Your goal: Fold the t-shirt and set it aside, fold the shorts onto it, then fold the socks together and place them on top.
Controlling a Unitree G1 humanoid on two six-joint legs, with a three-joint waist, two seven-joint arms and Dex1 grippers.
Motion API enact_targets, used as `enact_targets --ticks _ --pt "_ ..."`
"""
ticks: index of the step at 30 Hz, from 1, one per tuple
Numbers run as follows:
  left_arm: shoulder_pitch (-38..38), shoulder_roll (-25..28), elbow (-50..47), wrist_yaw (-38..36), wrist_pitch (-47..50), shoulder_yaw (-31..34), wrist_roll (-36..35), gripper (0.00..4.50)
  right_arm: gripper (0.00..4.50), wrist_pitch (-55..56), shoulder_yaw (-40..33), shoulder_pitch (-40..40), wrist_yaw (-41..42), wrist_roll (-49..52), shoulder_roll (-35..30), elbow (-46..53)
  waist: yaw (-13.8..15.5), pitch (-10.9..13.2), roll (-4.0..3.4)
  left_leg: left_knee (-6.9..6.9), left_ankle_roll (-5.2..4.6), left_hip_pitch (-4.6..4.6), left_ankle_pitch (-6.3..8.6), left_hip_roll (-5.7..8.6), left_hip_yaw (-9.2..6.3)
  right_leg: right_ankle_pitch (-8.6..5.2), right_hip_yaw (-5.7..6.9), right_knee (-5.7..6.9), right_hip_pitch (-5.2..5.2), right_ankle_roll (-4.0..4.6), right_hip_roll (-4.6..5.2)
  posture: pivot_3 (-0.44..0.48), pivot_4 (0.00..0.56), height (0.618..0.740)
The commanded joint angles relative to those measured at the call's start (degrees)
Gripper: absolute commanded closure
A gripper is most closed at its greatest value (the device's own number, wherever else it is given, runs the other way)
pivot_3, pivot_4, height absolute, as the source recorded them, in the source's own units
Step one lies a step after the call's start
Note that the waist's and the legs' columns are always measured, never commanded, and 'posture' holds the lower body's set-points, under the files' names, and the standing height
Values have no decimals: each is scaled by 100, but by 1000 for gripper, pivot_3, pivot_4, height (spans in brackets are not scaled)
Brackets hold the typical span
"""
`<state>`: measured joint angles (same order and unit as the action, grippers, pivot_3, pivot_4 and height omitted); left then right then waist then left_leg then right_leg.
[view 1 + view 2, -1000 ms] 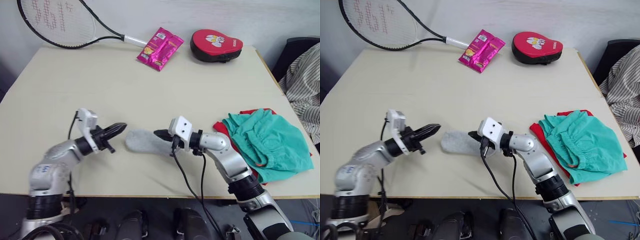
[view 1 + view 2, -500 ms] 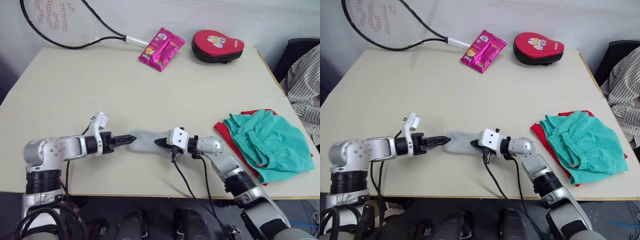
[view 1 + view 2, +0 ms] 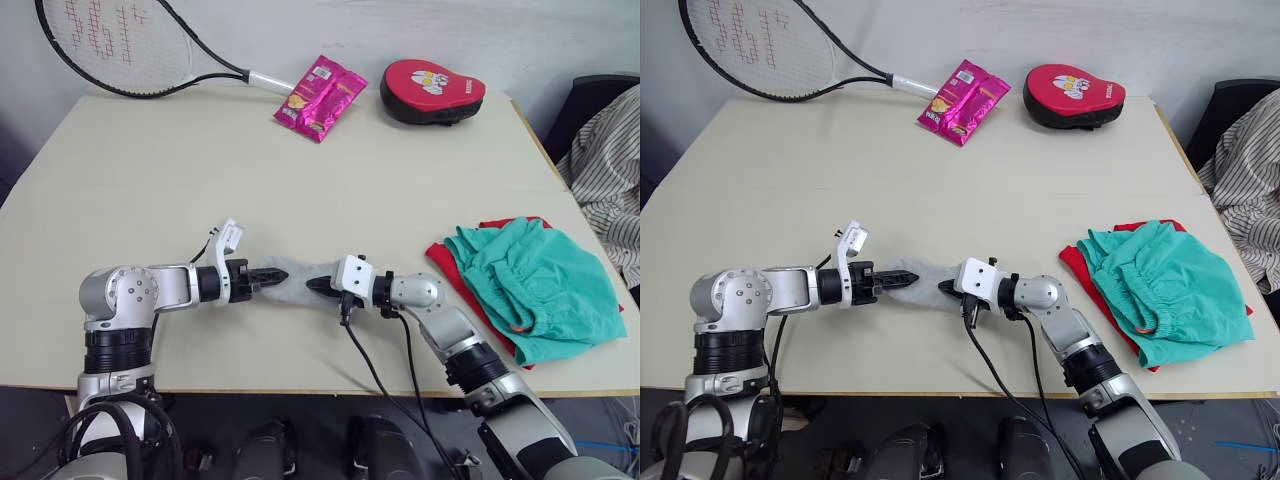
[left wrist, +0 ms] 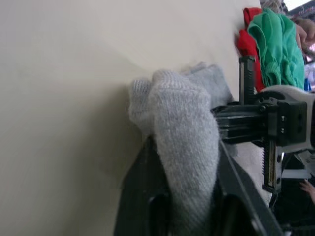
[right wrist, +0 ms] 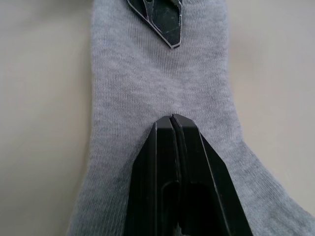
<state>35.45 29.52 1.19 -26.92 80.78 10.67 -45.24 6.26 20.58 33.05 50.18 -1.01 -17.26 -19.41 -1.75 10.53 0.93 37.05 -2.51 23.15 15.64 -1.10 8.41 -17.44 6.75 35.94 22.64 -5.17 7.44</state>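
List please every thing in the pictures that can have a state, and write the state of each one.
socks: flat on the table, one end bunched in the left gripper
left gripper: shut on the socks
right gripper: shut, tips pressing the socks down
shorts: loosely folded, on top of the t-shirt
t-shirt: folded under the shorts, edges showing
snack packet: sealed, lying flat
red case: closed

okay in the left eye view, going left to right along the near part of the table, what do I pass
left gripper → socks → right gripper → t-shirt edge → shorts
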Motion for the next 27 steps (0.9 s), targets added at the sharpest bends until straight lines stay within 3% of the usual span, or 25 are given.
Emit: enact_targets --ticks 1,6,14,17,23,27 --pt "517 342 -77 -523 -368 -220 71 4481 4500 -56 19 -117 -12 -92 -4 -44 1 0 0 0 1 0 0 0 0 0 0 -1 0 0 0 0 150 740" --pt "1226 449 -31 -1224 -566 -1031 167 4481 4500 -116 -2 -171 -91 -119 -19 -6 4 0 0 -3 3 1 0 2 3 -1 -3 1 3 1 1 0 150 740" --pt "1597 -493 777 -1431 -1427 -2069 952 4481 4500 -513 -124 -393 -288 -92 -102 578 14 0 0 0 -5 4 -4 2 5 -1 -3 1 3 1 -1 0 150 740" --pt "1474 -528 884 -1643 -1818 -2428 1294 4481 4500 -799 -203 -569 -320 -55 -229 1014 14 0 0 1 -22 6 -14 1 5 -1 -3 0 5 1 -1 0 150 740" --pt "1133 -437 796 -2234 -2387 -2369 1407 2704 4500 -1412 -500 -1090 -402 73 -618 1937 19 0 -1 1 -12 7 -7 0 5 -2 -3 -11 6 3 2 0 150 740" --pt "937 -263 752 -2968 -3314 -2242 1475 1412 4500 -1656 -859 -1430 -467 244 -859 2310 28 0 -1 1 -4 7 -2 -1 4 -2 -3 -12 6 3 3 0 150 740"
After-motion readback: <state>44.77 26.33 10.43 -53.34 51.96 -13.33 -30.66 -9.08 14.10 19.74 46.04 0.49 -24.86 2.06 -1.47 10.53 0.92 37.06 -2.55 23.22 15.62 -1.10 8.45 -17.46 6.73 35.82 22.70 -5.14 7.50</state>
